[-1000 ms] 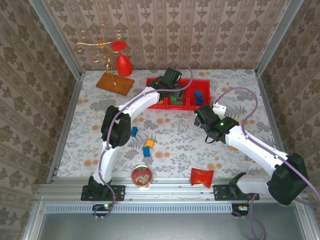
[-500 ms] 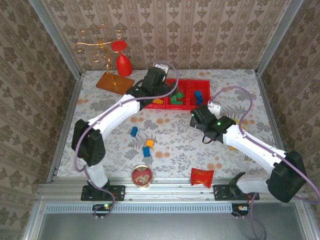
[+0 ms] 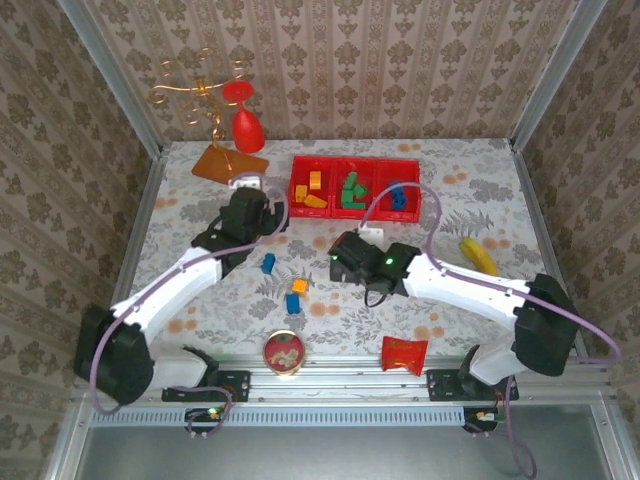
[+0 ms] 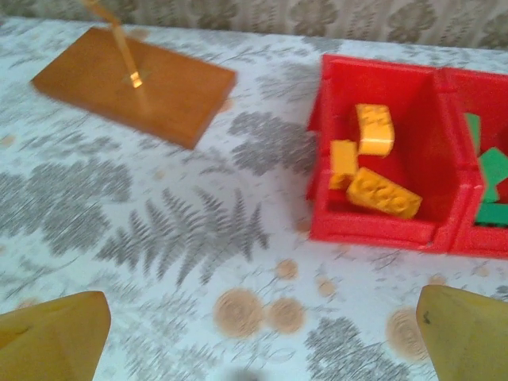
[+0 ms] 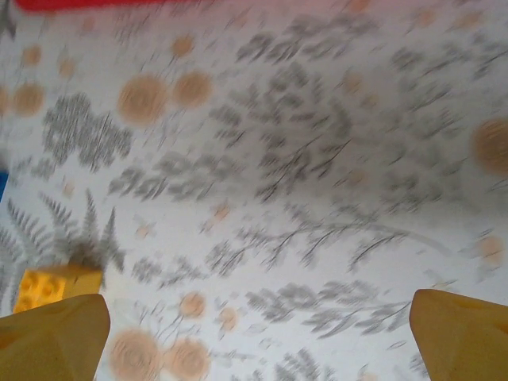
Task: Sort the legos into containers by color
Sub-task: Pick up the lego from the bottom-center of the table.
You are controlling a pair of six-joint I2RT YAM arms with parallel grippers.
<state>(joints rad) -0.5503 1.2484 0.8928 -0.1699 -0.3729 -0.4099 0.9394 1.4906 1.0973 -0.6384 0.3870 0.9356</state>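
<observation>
Our right wrist shot has slight motion smear, but the tablecloth point(image 5: 302, 159) print is readable. A red strip point(image 5: 95, 3) gets chopped by the top edge and a blue sliver point(image 5: 2, 184) by the left edge, and we can't tell what either one is. The orange lego point(image 5: 40, 292) is half tucked behind a fingertip point(image 5: 51, 337) of the right gripper point(image 5: 258, 333). On the left wrist shot, the containers point(image 4: 373, 230) run off the right edge, slicing the green legos point(image 4: 492, 171). The gold stem point(image 4: 119, 44) exits at the top, and the bottom corners crop the left gripper point(image 4: 254, 325).
</observation>
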